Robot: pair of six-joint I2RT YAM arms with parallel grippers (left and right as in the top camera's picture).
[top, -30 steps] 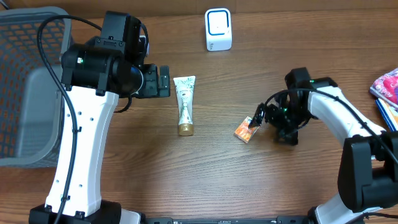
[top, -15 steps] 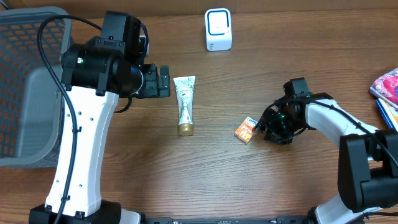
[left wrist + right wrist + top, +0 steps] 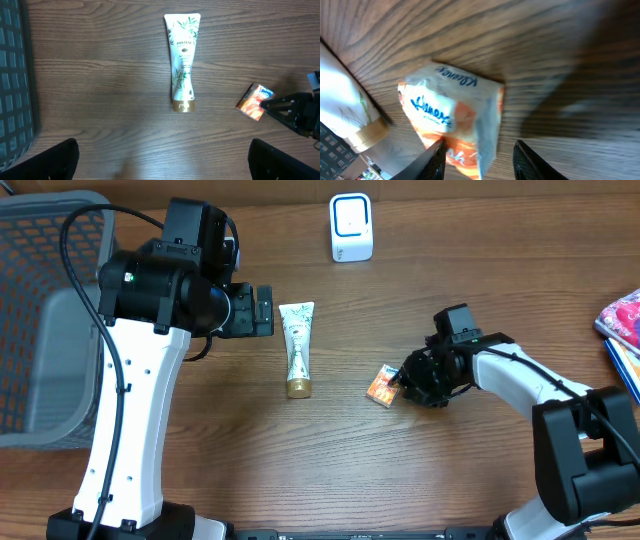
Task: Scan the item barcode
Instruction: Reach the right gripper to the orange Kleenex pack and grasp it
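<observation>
A small orange and white Kleenex tissue pack (image 3: 380,385) lies on the wooden table, right of centre. It also shows in the left wrist view, pack (image 3: 255,101). My right gripper (image 3: 402,382) is low at the pack's right side, and in the right wrist view the pack (image 3: 451,125) sits between the fingers of that gripper (image 3: 479,146). The left finger touches the pack, while the right finger stands a little off it. No barcode shows. My left gripper (image 3: 255,311) hovers open left of the white Pantene tube (image 3: 296,350), holding nothing.
A white scanner (image 3: 351,228) stands at the back centre. A grey basket (image 3: 40,330) fills the left edge. Colourful packets (image 3: 622,320) lie at the right edge. The Pantene tube (image 3: 182,60) lies with its gold cap toward the front.
My right gripper has moved left and its jaws have narrowed around the tissue pack, which has slid slightly left. The left arm has stayed still.
</observation>
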